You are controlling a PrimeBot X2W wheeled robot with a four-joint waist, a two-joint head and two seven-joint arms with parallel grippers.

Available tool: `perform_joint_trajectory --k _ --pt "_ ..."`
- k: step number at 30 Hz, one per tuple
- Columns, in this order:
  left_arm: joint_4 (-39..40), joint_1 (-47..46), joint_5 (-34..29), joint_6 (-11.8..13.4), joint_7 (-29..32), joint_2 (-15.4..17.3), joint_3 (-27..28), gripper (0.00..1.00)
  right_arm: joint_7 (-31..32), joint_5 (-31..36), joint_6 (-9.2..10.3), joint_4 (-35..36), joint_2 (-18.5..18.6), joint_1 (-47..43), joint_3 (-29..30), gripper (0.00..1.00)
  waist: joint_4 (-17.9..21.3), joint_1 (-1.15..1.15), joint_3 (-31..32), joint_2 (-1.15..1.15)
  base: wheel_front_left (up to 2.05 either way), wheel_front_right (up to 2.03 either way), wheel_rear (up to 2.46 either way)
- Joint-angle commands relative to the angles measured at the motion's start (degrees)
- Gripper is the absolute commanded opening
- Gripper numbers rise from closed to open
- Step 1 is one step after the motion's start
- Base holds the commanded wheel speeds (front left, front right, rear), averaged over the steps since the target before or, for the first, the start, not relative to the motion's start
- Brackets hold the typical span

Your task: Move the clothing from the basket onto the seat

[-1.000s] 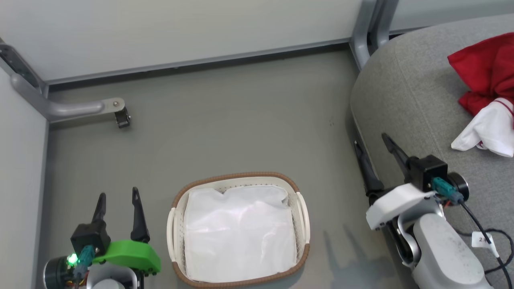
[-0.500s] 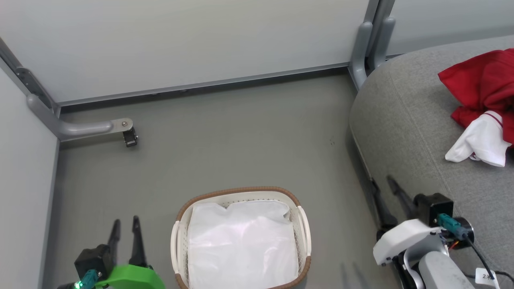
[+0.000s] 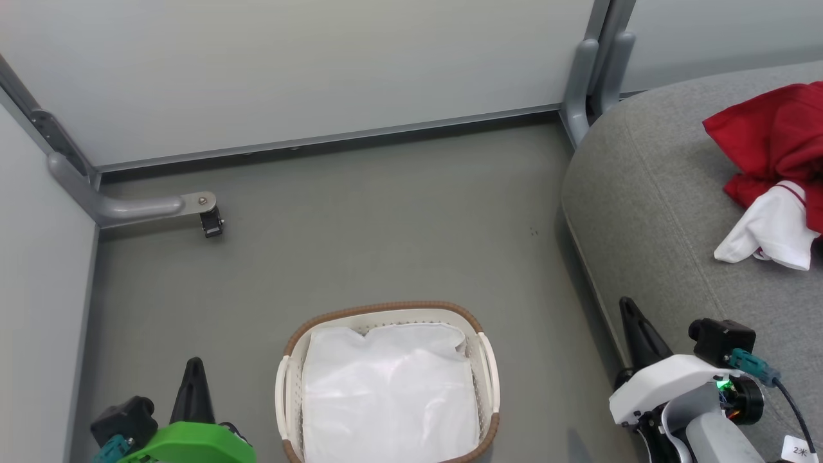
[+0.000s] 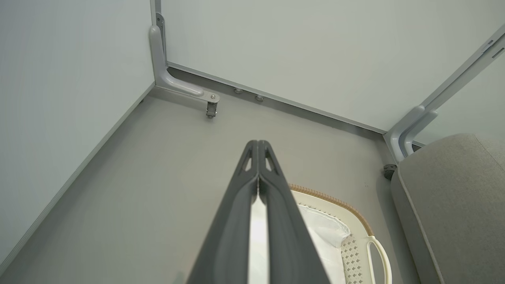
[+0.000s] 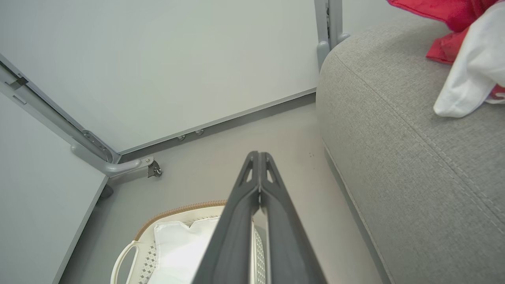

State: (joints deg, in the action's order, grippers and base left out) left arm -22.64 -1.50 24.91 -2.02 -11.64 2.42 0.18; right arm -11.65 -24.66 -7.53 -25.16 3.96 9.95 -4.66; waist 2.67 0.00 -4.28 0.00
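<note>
Red clothing [image 3: 771, 141] lies on seat [image 3: 643, 212], well in from its basket-side edge; basket [image 3: 386, 307] holds just white liner [image 3: 386, 392]. Closed tight, empty: left end effector [image 3: 193, 379], right end effector [image 3: 633, 321]. Looks finished. Park your arms clear of both.

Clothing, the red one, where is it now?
In the head view the clothing lies at the far right on the grey seat, well away from the basket.

A: What lines the edges?
B: Pale wall panels [image 3: 289, 64] meeting a grey floor [image 3: 386, 212]. A curved grey bracket [image 3: 128, 207] juts from the left corner. The dark bit [image 3: 211, 223] at its tip may be a caster.
A: Further right?
B: Paired grey posts [image 3: 595, 71]. Low centre, a rumpled white liner [image 3: 386, 392].
</note>
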Motion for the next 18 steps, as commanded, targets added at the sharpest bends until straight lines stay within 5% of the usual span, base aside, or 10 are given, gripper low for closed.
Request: perform_joint_trajectory --k 1,18 --pt "1.1 -1.03 2.42 -0.36 0.53 0.18 0.51 0.0 0.52 -2.56 0.01 1.4 -0.01 0.29 0.56 0.0 -0.04 0.0 0.06 0.0 0.0 0.0 0.0" --pt "2.99 -2.0 17.37 -1.58 4.5 0.27 1.78 0.0 4.55 -17.53 0.02 3.76 -0.23 -0.63 3.0 0.0 -0.43 0.0 0.66 0.0 0.0 0.0 0.0"
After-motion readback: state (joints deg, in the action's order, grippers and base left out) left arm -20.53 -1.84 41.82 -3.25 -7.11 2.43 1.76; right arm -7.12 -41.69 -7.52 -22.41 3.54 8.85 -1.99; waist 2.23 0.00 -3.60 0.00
